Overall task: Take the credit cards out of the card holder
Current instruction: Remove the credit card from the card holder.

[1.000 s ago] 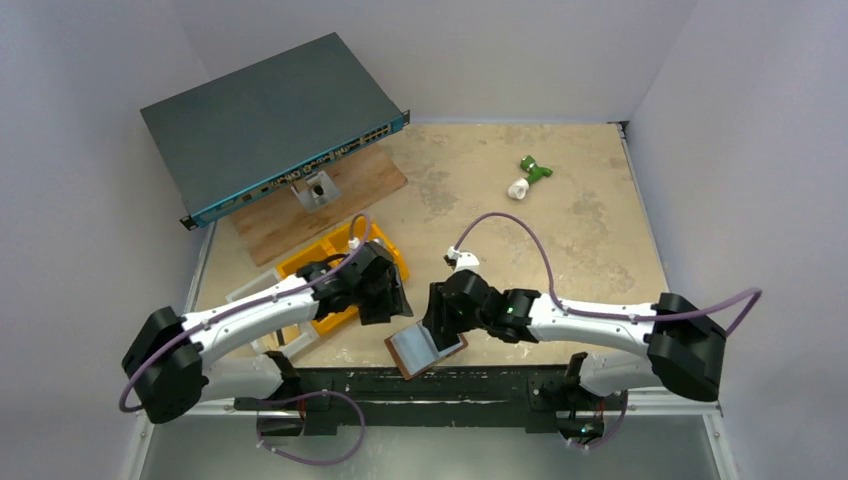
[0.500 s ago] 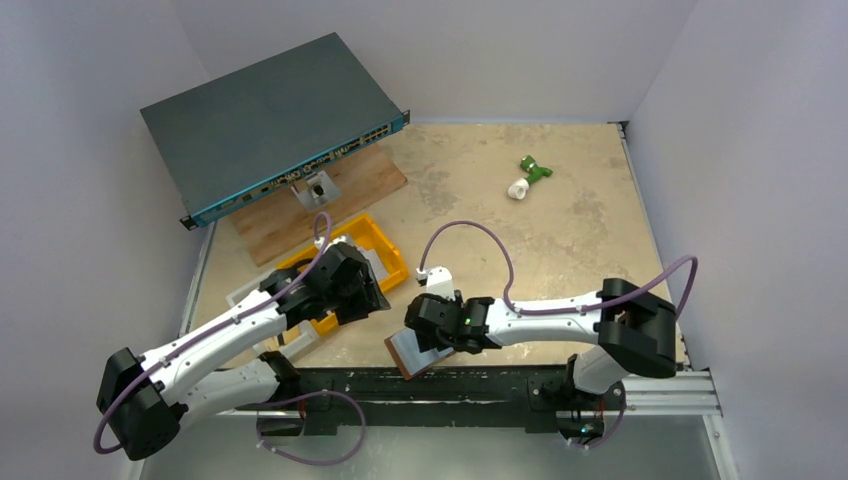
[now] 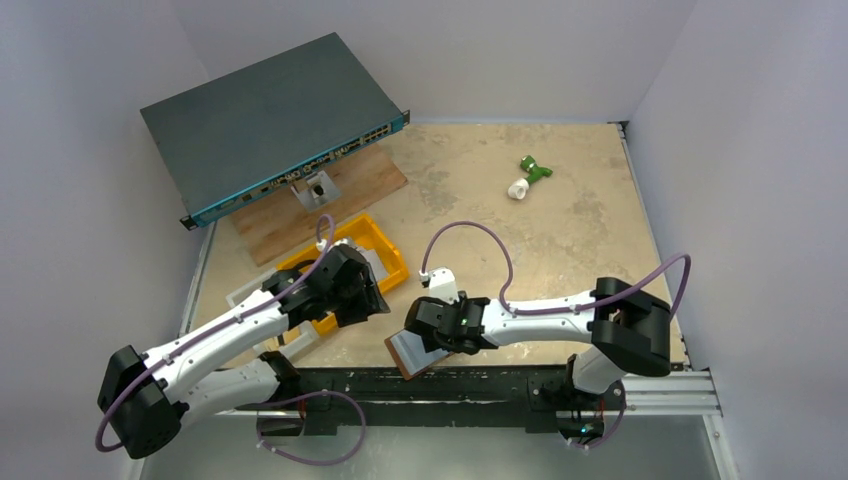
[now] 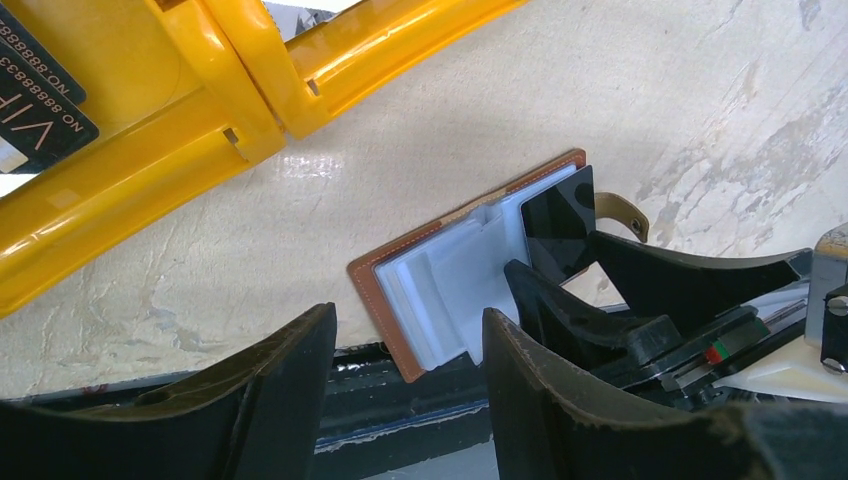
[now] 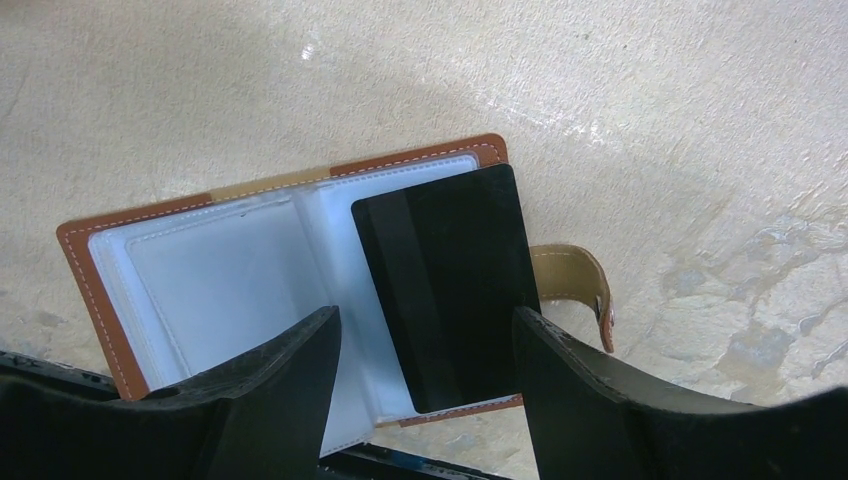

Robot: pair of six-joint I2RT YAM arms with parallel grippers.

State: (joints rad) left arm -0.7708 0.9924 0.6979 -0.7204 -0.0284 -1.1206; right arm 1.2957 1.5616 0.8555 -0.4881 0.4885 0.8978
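The card holder [image 3: 403, 354] lies open at the table's near edge, a brown leather bifold with pale sleeves [image 5: 220, 270] and a snap tab [image 5: 575, 280] at its right. One black credit card [image 5: 450, 290] with a darker stripe lies on its right half, partly over the edge. My right gripper [image 5: 422, 318] hovers open just above that half, fingers either side of the card and not gripping it. My left gripper [image 4: 407, 315] is open and empty, above and left of the holder [image 4: 385, 305], near the yellow bin.
A yellow bin [image 3: 389, 258] sits left of the holder with a black VIP card [image 4: 40, 95] in it. A white frame [image 3: 250, 290] lies beside the bin. At the back are a network switch [image 3: 270, 120], a wood board [image 3: 340, 190] and a green-white part [image 3: 528, 176].
My right gripper has moved down over the holder and opened wider. My left gripper has drawn back left toward the yellow bin. The holder has not moved.
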